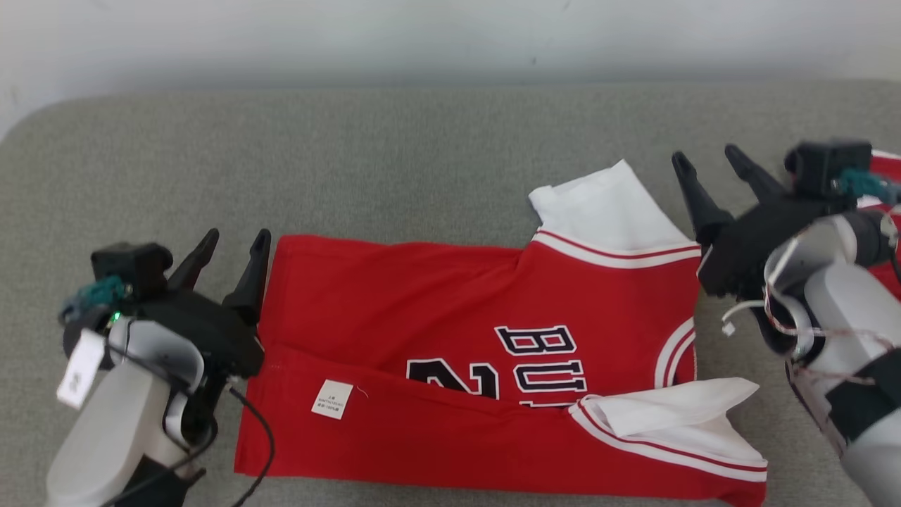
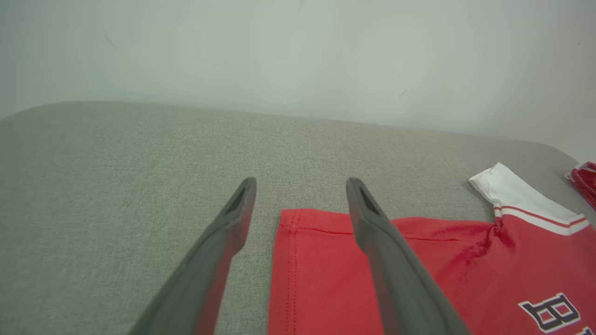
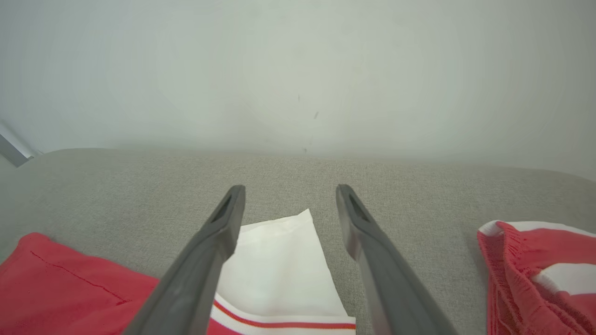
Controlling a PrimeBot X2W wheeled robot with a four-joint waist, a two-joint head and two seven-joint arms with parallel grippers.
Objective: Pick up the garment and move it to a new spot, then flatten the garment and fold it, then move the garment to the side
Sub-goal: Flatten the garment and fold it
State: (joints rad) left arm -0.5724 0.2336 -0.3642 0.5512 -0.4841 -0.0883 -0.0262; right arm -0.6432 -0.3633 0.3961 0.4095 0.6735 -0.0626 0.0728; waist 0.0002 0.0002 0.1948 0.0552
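The garment is a red jersey with white sleeves and dark lettering, lying partly folded lengthwise across the grey cushion. Its near long edge is turned over, showing a white label. My left gripper stands open at the jersey's left hem corner, fingers just above the cloth edge. In the left wrist view the left gripper straddles the hem corner of the garment. My right gripper stands open beside the far white sleeve. In the right wrist view the right gripper points over that sleeve. Neither holds anything.
The grey cushioned surface runs back to a pale wall. A second red and white cloth item lies at the far right, partly behind my right arm. Bare cushion lies behind the jersey.
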